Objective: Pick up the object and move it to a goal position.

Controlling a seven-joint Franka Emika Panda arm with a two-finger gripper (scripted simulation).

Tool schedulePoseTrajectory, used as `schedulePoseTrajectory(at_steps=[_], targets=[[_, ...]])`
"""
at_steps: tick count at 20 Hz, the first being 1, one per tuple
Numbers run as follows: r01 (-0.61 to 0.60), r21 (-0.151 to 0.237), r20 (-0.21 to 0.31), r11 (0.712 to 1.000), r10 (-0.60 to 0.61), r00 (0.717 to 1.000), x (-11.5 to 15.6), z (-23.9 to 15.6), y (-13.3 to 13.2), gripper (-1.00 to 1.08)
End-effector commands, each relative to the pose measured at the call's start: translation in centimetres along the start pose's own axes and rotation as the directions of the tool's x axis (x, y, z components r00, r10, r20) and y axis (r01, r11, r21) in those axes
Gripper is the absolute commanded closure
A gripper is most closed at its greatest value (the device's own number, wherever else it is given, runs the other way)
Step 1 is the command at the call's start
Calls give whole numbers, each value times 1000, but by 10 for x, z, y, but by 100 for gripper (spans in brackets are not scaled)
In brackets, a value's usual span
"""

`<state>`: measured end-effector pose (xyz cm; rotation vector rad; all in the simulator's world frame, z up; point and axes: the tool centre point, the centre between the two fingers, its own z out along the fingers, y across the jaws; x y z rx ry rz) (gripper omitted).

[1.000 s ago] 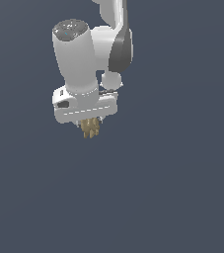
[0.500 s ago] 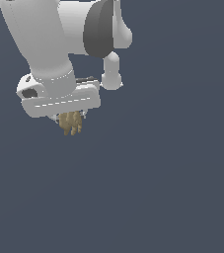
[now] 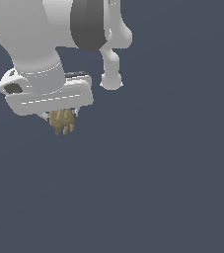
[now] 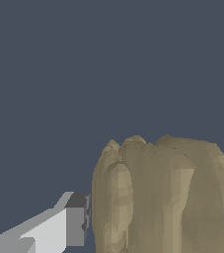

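- Plain slate-grey background fills both views.
- White arm [image 3: 34, 39] hangs at the exterior view's upper left.
- Gripper [image 3: 60, 118] is clamped on the object [image 3: 62, 121], its tan lobes pointing down beneath the hand.

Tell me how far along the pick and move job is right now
Done: the pick. The tan object hangs under the white gripper, clamped there, with one of the fingers right beside it in the wrist view. In hand: the object is held up in the gripper, with only plain dark background around it. Left: reaching the goal and stopping there; no goal marker shows in either view.
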<state>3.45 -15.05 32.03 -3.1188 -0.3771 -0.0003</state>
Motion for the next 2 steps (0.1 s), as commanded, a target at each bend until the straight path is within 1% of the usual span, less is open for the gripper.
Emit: schedulePoseTrajectory(at_steps=[1,2], targets=[[1,0,0,1000,-1,1000,1,-1,1,108],[1,0,0,1000,-1,1000,1,-1,1,108]])
